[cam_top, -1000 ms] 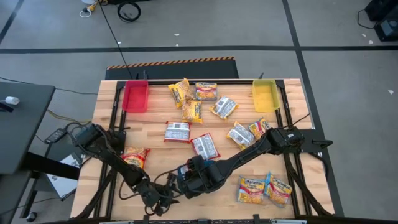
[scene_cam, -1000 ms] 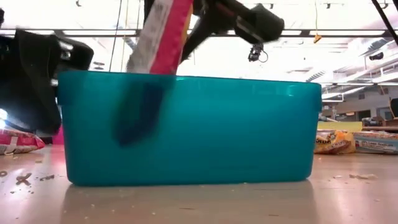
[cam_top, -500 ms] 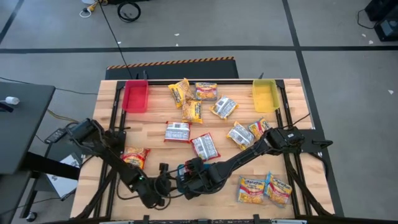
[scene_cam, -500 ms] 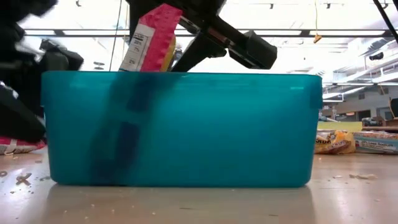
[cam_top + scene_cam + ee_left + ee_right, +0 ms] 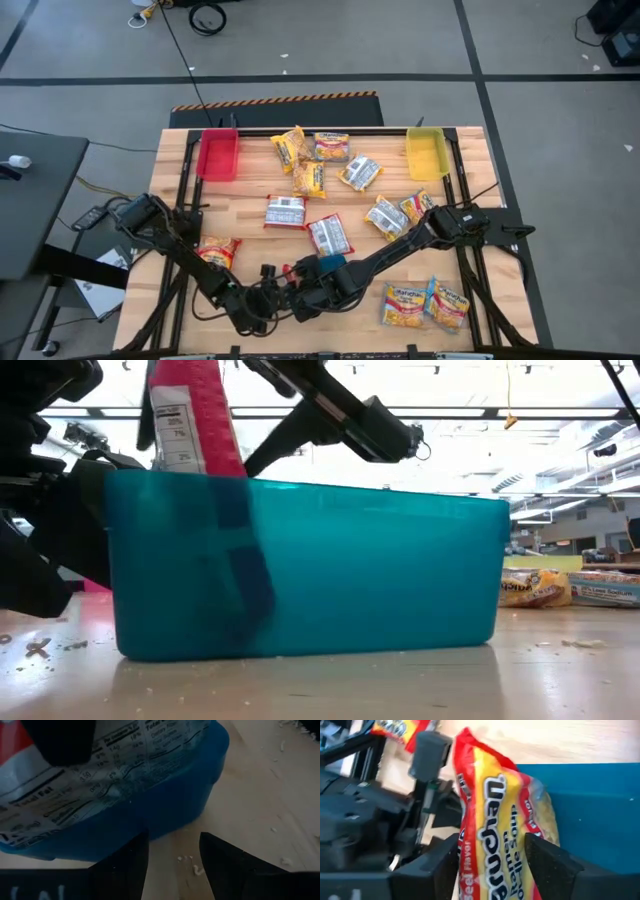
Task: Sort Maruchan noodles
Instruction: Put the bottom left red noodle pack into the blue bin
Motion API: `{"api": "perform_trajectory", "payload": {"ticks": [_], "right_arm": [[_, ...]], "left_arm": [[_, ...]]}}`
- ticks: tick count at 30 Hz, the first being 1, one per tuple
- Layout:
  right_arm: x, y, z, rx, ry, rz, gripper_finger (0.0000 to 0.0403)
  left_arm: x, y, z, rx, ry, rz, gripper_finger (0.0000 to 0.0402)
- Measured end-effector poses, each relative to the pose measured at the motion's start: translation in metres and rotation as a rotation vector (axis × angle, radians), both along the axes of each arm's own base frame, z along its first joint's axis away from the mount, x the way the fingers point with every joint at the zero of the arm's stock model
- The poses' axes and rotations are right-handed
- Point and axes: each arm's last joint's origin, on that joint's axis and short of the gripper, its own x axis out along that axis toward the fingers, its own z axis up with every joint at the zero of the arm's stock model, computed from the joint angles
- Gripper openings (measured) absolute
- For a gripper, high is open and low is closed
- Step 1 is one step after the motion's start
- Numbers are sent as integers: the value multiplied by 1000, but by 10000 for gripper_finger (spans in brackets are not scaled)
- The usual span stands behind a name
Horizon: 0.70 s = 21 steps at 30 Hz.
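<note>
You are working on a wooden table (image 5: 260,185) that fills the middle of the high view, with a red bin (image 5: 218,154) at its upper left, a yellow bin (image 5: 427,152) at its upper right, and a teal bin (image 5: 300,570) at the lower centre, mostly hidden there by the arms but filling the low view. Loose Maruchan noodles (image 5: 310,178) lie scattered across the upper and middle board, one more packet sits at the left edge (image 5: 217,251), and a pair rests at the lower right (image 5: 426,304). The step in hand looks like a drop into the teal bin: your right gripper (image 5: 492,865) is letting go of a red-and-yellow packet (image 5: 495,825) between its fingers, and in the low view that packet (image 5: 190,420) stands nearly upright with its lower end already below the bin's rim, near the bin's left end. Your left gripper (image 5: 172,850) hovers just outside the bin wall at lower centre of the high view, fingers spread with nothing between them, its camera looking at the packet's printed back (image 5: 100,765). The next move, as I judge it, calls for you to finish opening the right gripper so the packet falls flat inside, then lift clear without dragging the bin. Watch the two arms, which sit very close together there. Most packets are not yet sorted, so you are early in the task.
</note>
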Motion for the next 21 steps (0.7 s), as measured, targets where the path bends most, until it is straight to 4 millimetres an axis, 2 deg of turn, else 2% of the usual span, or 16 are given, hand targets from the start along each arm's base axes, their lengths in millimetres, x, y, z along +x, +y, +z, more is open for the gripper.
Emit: {"api": "perform_trajectory", "payload": {"ticks": [4, 11, 14, 18, 21], "right_arm": [[1, 0, 6, -19, -1, 39, 245], [-1, 0, 8, -80, 30, 153, 247], [-4, -3, 23, -98, 11, 179, 248], [-12, -8, 52, -160, -29, 224, 249], [-21, -13, 72, -261, -10, 356, 249]], "left_arm": [[0, 0, 0, 0, 0, 1, 180], [0, 0, 0, -1, 0, 1, 180], [-2, 0, 1, -8, 5, 4, 180], [-5, -4, 7, -19, -5, -10, 180], [-10, -5, 10, -13, 6, -22, 180]]}}
